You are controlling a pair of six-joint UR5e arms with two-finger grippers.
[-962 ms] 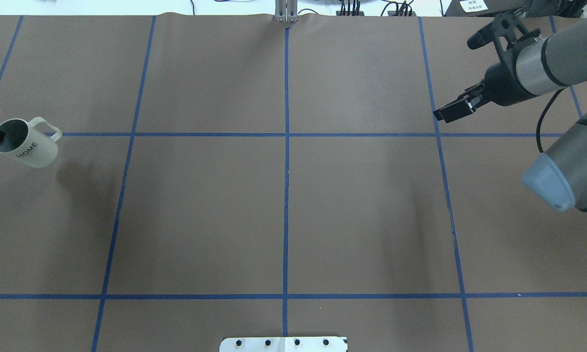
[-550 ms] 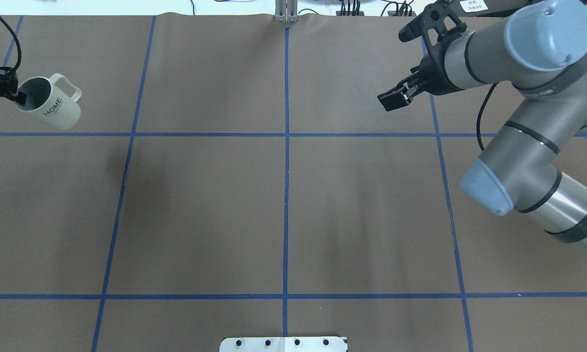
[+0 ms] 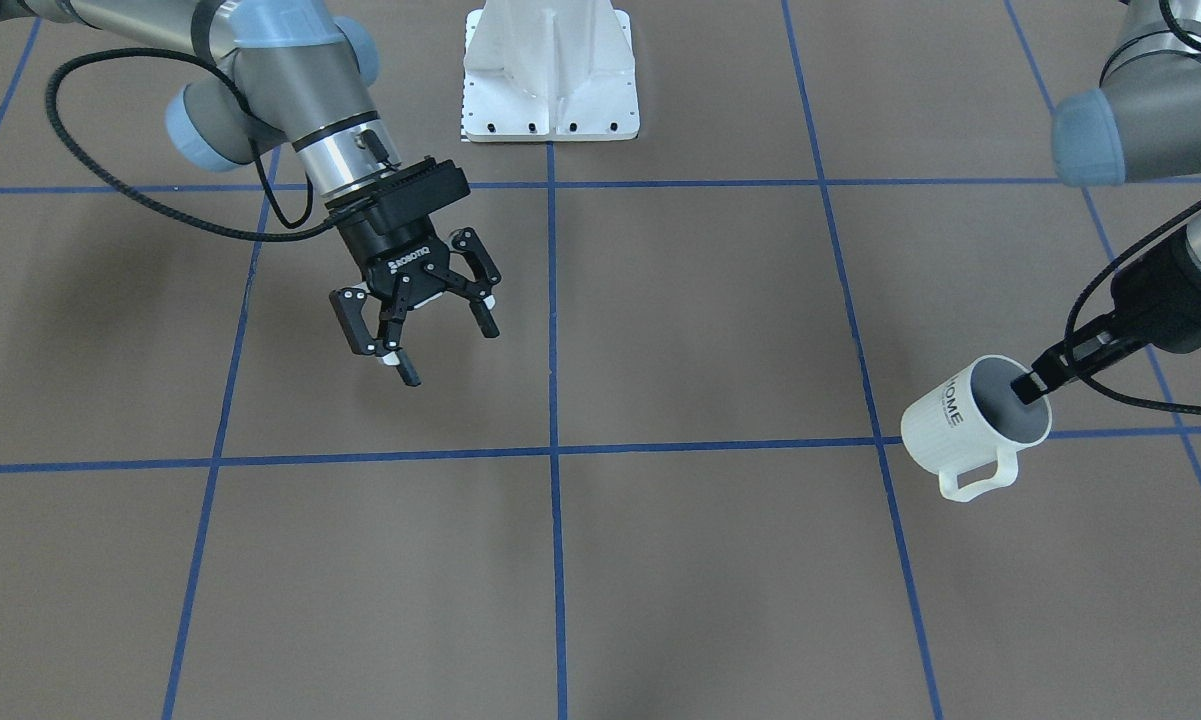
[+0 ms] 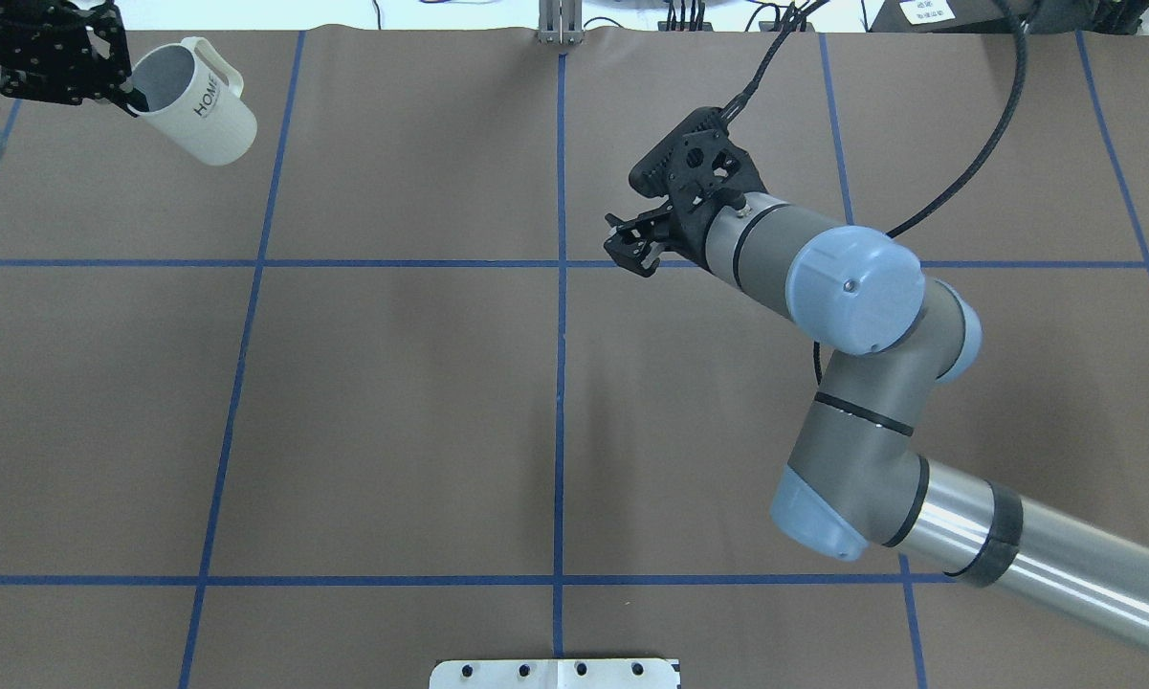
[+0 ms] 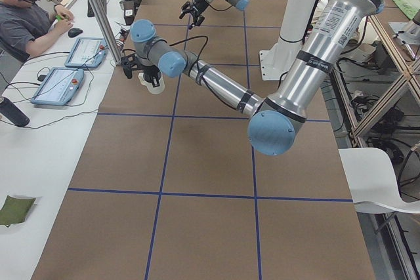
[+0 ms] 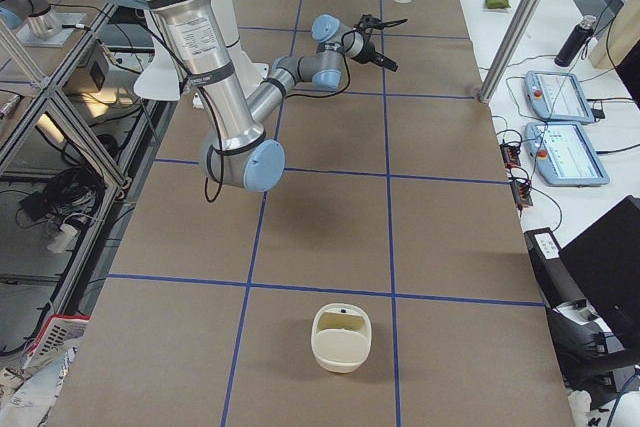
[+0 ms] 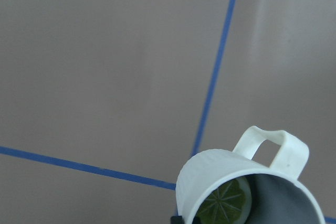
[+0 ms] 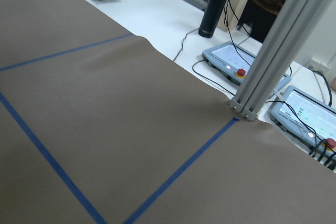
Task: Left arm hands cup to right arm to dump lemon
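Note:
The white "HOME" cup (image 4: 212,122) hangs tilted in the air over the table's far left corner. My left gripper (image 4: 126,96) is shut on its rim, one finger inside. In the front-facing view the cup (image 3: 960,420) has its handle pointing down and my left gripper (image 3: 1032,385) pinches its upper rim. The left wrist view shows the cup (image 7: 210,174) with the yellow-green lemon (image 7: 223,204) lying inside. My right gripper (image 3: 425,335) is open and empty above the table's middle, well apart from the cup; it also shows in the overhead view (image 4: 631,251).
The robot's white base plate (image 3: 550,90) stands at the near edge. An aluminium post (image 4: 560,24) rises at the far edge. A cream bowl (image 6: 341,337) sits on the table near its right end. Tablets (image 8: 236,66) and cables lie on the operators' bench.
My left gripper has carried the cup toward the far edge and a little rightward. My right arm has swung in from the right edge to the table's middle, gripper still open.

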